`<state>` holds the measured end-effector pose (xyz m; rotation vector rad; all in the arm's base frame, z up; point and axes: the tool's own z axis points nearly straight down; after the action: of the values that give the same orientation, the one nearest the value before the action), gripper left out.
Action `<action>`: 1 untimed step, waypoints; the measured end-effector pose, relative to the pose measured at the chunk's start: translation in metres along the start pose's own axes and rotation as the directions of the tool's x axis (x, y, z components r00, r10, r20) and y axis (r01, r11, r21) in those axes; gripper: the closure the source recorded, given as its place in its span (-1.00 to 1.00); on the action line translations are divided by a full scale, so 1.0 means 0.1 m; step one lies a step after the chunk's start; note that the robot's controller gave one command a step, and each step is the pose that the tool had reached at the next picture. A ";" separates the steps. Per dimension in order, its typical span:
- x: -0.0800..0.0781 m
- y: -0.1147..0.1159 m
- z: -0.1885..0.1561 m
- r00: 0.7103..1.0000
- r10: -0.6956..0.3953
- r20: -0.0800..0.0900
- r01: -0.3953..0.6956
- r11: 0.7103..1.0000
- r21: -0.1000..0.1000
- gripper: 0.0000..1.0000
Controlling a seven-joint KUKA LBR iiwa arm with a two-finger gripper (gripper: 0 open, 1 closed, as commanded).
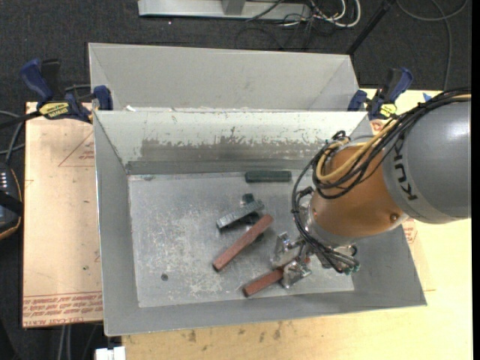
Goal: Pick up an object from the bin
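Reddish-brown and flat, a short stick (pixel 261 283) lies near the front of the bin (pixel 172 276), slanting up toward the right. In the camera view its right end meets the gripper (pixel 294 267), which is low over the bin floor at that spot. I cannot tell whether the gripper is open or closed, or whether it has any hold on the stick.

The stick looks stiff and light, probably wood or plastic, with smooth faces that could slip. The best hold is likely across its narrow width near the middle. A hold at the very end may let it swing or tip out.

A longer brown stick (pixel 241 243) lies just behind it on the same slant, apart from it. A grey clip (pixel 238 217) touches the longer stick's upper end. A dark bar (pixel 268 175) rests well away, against the back wall.

The short stick is close to the sloping front wall, so there is little room on that side. The arm's bulk fills the right of the bin. The left third of the floor is bare, and straight up looks like the clearest way out.
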<state>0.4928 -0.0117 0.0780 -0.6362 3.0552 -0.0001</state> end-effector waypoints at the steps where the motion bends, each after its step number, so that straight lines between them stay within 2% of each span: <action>1: 0.00 0.00 0.00 1.000 0.000 0.000 0.000 1.000 0.000 1.00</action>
<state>0.4929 -0.0117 0.0780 -0.6364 3.0551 -0.0002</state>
